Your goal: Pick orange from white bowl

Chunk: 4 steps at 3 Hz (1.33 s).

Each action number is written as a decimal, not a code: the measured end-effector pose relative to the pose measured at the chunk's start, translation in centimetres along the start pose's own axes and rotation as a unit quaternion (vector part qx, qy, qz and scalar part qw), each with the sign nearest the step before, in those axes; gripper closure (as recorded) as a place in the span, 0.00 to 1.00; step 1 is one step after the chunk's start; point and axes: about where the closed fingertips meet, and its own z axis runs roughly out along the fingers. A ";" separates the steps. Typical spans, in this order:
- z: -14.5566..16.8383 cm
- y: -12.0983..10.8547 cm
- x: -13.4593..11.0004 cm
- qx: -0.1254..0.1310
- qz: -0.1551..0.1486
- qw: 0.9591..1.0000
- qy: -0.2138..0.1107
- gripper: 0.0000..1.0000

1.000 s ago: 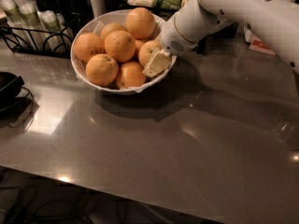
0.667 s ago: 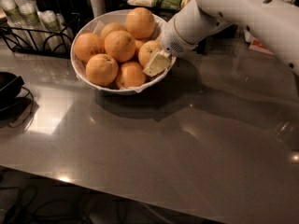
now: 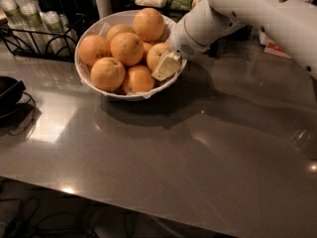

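Nothing has visibly shifted since a second ago: the gripper (image 3: pixel 166 66) sits at the same spot on the right rim of the white bowl (image 3: pixel 79 71), and the fruit lies as it did. The bowl stands near the far edge of the counter (image 3: pixel 198 157), toward the far left corner, heaped with oranges. The gripper presses in beside the orange (image 3: pixel 156 54) nearest that rim, touching or almost touching it; whether the tool is open or clamped on it, I cannot tell. By my reading the step in hand is the grasp itself, with the lift not yet begun. The next move likely calls for a sure hold, then a straight rise clear of the rim without rolling the neighbouring fruit. A black pan (image 3: pixel 7 90) sits at the left edge. A red-and-white card (image 3: pixel 275 48) lies by the far edge on the right; its print cannot be read, and no other writing is legible
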 end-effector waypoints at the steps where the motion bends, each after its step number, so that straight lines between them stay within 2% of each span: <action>1: 0.0 0.0 0.0 0.000 0.000 1.000 0.000 1.00; 2: -1.3 0.1 -1.2 -0.001 -0.012 1.000 -0.017 1.00; 3: -3.1 0.6 -2.4 -0.024 -0.023 0.998 -0.055 1.00; 4: -5.7 1.5 -3.9 -0.039 -0.040 0.994 -0.099 1.00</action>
